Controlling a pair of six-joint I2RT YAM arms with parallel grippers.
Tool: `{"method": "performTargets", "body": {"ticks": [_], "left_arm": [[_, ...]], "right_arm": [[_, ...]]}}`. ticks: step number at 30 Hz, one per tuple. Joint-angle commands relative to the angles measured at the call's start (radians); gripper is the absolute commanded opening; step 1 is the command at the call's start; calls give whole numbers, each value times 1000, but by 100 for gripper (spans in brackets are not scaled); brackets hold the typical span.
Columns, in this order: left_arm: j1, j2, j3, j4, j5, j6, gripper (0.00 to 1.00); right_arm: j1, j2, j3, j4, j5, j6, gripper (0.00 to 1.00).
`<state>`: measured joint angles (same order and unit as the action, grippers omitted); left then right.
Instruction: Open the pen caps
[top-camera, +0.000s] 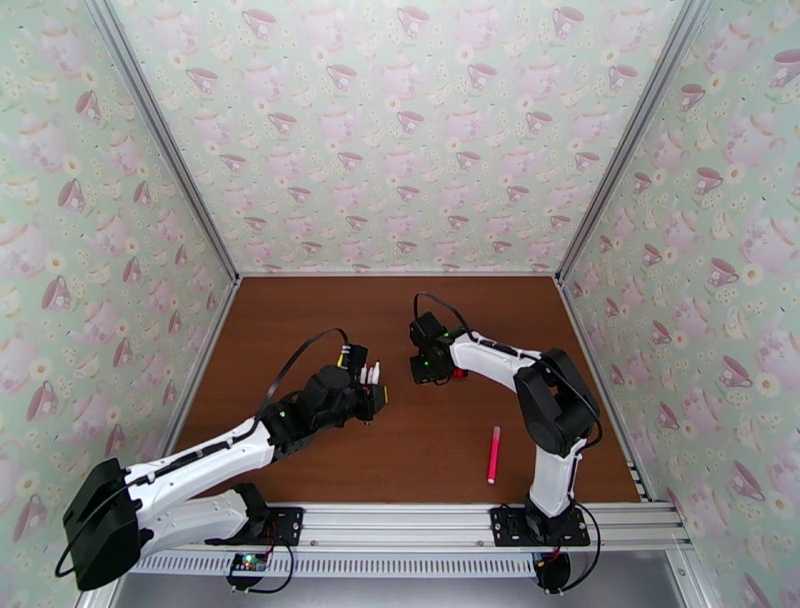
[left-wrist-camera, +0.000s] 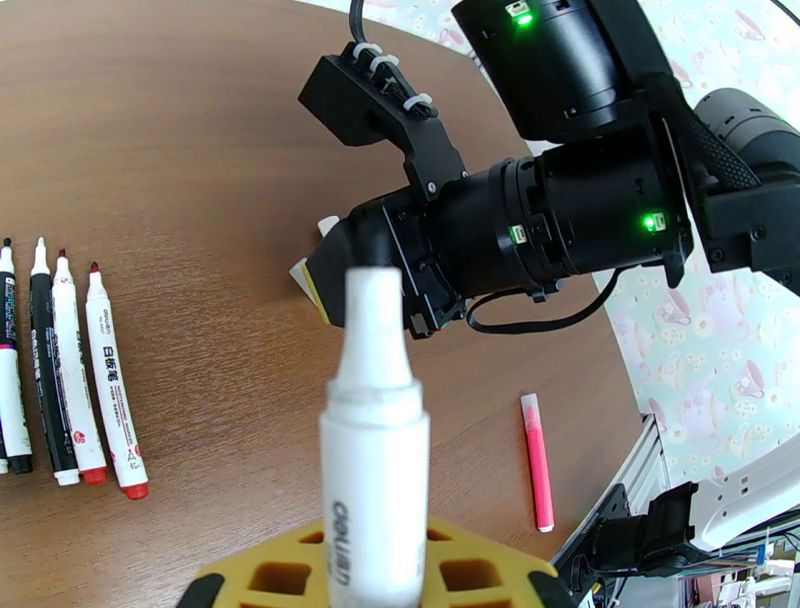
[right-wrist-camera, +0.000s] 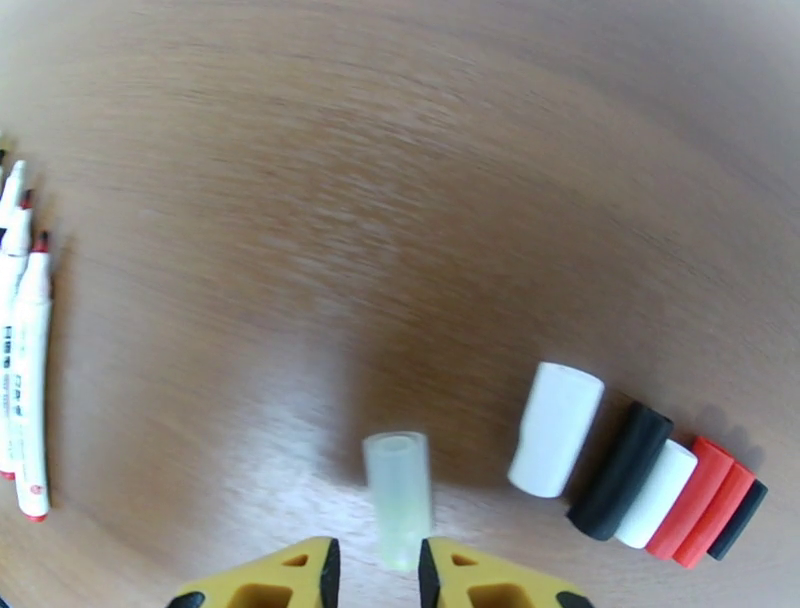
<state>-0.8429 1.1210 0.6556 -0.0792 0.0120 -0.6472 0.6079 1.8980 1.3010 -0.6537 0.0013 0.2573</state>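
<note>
**A:** What has the left gripper (top-camera: 375, 388) got?

**B:** Its yellow fingers (left-wrist-camera: 270, 578) are clamped on a white pen (left-wrist-camera: 375, 480). The pen stands upright between them with its bare white tip pointing away from the wrist (the printed side of the barrel faces the camera). In the left wrist view the right arm's black wrist sits just beyond that tip.

**A:** And the right gripper (right-wrist-camera: 380, 572)?

**B:** Its fingertips stand a little apart, with the near end of a clear cap (right-wrist-camera: 398, 490) between them. The cap sits against the finger at the right of the view, with a gap on the other side. The picture is blurred, so I cannot tell whether the cap is pinched or loose.

**A:** What lies around it?

**B:** Near that cap, to its right, a row of caps (right-wrist-camera: 640, 480) lies on the brown table (right-wrist-camera: 400, 200). They are side by side and touching: white, black, white, two red, black.

**A:** The other pens?

**B:** Four pens (left-wrist-camera: 75, 380) lie parallel and close together at the left of the left wrist view, tips bare. A pink pen (top-camera: 494, 455) lies alone near the right arm's base, well apart from them.
</note>
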Motion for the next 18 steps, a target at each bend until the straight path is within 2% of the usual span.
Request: {"method": "performTargets", "body": {"ticks": [1,18], "left_arm": [[8,-1,-7,2,-7,18,10],[8,16,-7,19,3,17,10]], "right_arm": [[3,30,45,-20,40,-13,29],[4,102,101,-34,45,-11,25]]}}
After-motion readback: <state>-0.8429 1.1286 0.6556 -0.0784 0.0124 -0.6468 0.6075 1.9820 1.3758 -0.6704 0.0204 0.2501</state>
